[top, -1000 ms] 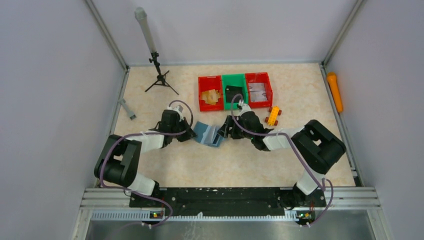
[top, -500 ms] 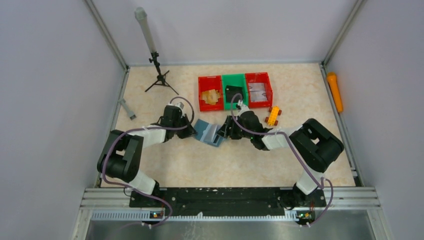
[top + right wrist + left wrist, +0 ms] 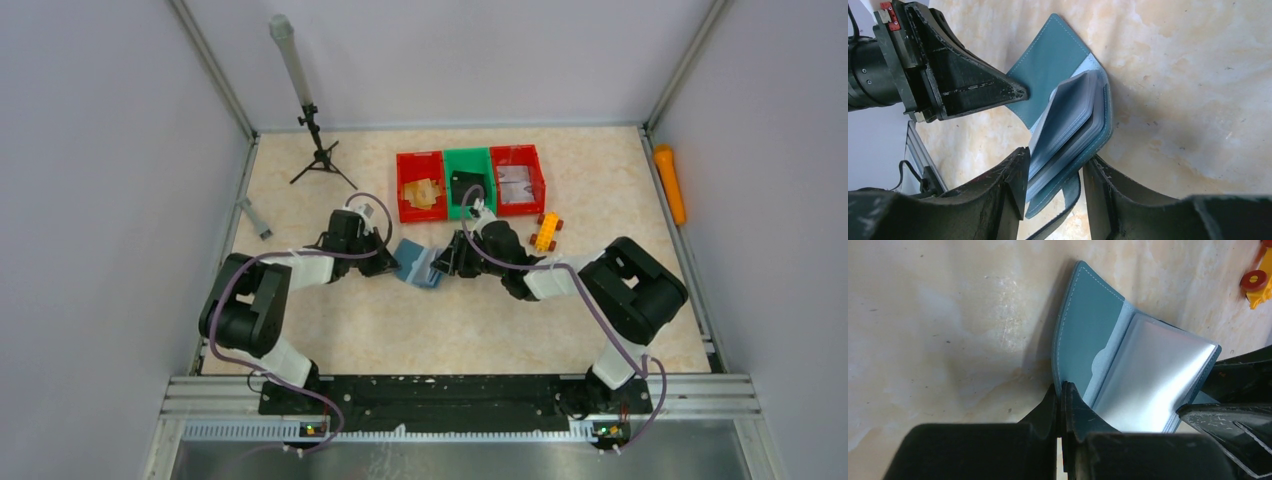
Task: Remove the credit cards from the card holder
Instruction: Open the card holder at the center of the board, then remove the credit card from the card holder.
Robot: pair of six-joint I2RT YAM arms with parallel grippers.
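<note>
The slate-teal card holder [image 3: 417, 264] lies open on the table between both grippers. My left gripper [image 3: 1063, 388] is shut on the edge of its teal flap [image 3: 1082, 330], and a glossy clear sleeve [image 3: 1148, 371] shows on the inside. My right gripper [image 3: 1055, 186] is open. Its jaws stand on either side of the holder's thick half [image 3: 1070, 125], close against the stacked sleeves and the outer cover. The closure tab [image 3: 1068, 202] hangs between those fingers. The credit cards are hidden inside the sleeves.
A red bin [image 3: 402, 188], a green bin [image 3: 449, 186] and another red bin [image 3: 542, 180] stand in a row just behind the holder. A yellow toy [image 3: 546, 232] lies right of the grippers. There is a tripod [image 3: 318, 150] at back left and an orange object [image 3: 669, 183] at the right edge.
My right gripper's jaws have narrowed around the holder's thick half. The holder has folded somewhat tighter between the grippers. The left gripper has stayed shut on the flap.
</note>
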